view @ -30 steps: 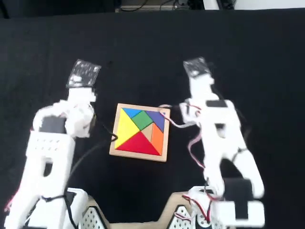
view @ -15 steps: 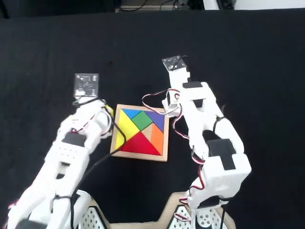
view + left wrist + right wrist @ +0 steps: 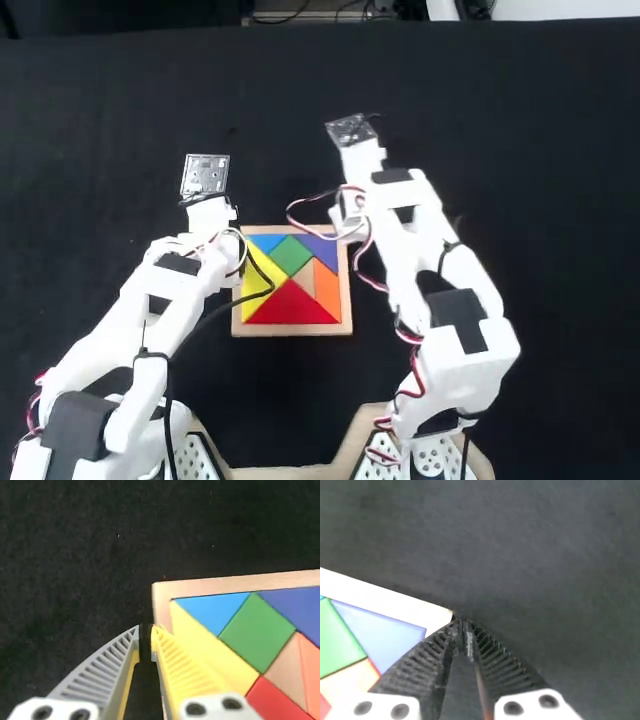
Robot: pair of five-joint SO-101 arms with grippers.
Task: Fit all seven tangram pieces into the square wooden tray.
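Observation:
The square wooden tray lies at the table's middle and holds coloured tangram pieces: yellow, red, green, orange, blue, purple and a pale tan triangle. My left gripper is shut, its tips against the outer side of the tray's rim by the corner with the blue piece. My right gripper is shut too, its tips at the tray's corner beside the purple piece. In the high view the left gripper and the right gripper flank the tray's two far corners.
Black cloth covers the table on all sides of the tray. Both white arms lean in from the near edge, one on each side of the tray. Loose cables hang by the right arm's wrist.
Both arms have swung inward to the tray's far corners. The tray, tilted before, now sits square to the table.

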